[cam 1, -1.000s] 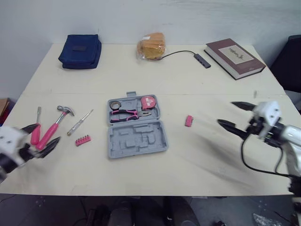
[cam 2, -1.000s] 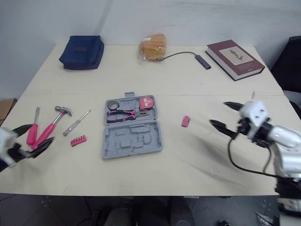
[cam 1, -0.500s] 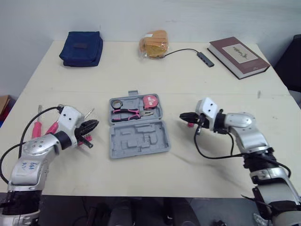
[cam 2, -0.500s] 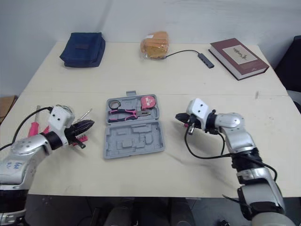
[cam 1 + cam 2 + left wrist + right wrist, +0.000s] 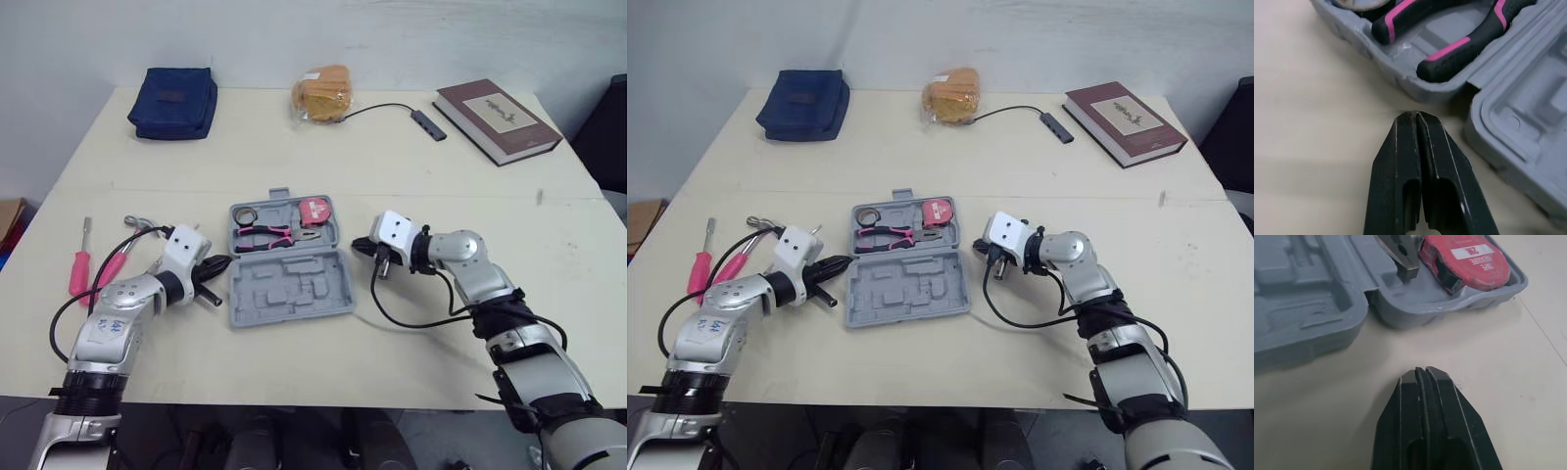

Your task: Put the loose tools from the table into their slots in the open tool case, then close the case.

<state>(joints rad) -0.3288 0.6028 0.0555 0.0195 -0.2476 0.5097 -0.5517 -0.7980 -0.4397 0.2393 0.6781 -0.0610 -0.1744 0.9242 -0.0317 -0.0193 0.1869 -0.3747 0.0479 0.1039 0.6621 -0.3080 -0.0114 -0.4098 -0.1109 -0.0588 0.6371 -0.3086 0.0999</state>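
- a pale wooden tabletop (image 5: 294,157) stands against a white wall. a blue pouch (image 5: 174,90), a bag of bread (image 5: 321,93), a cable hub (image 5: 426,122) and a dark red book (image 5: 498,119) sit along its far side, well apart from the work.
- the grey tool case (image 5: 294,284) lies open and flat at the middle of the tabletop.
- done so far, as i judge it: the far half holds pink-and-black pliers (image 5: 269,233), a red tape measure (image 5: 312,210) and a dark ring-shaped roll (image 5: 245,214), each seated in its recess.
- left to do: the near half's moulded slots are all empty. a pink-handled hammer (image 5: 113,264) and a pink screwdriver (image 5: 77,272) lie loose near the tabletop's left edge, well apart from the case. the lid is not yet closed, so the task looks early.
- the left end effector (image 5: 217,266) has its fingers pressed together with nothing between them. its tip sits low, just beside the case's left wall, near the pliers' handles.
- the right end effector (image 5: 362,247) is likewise pinched together and empty, just beside the case's right wall, near the tape measure.
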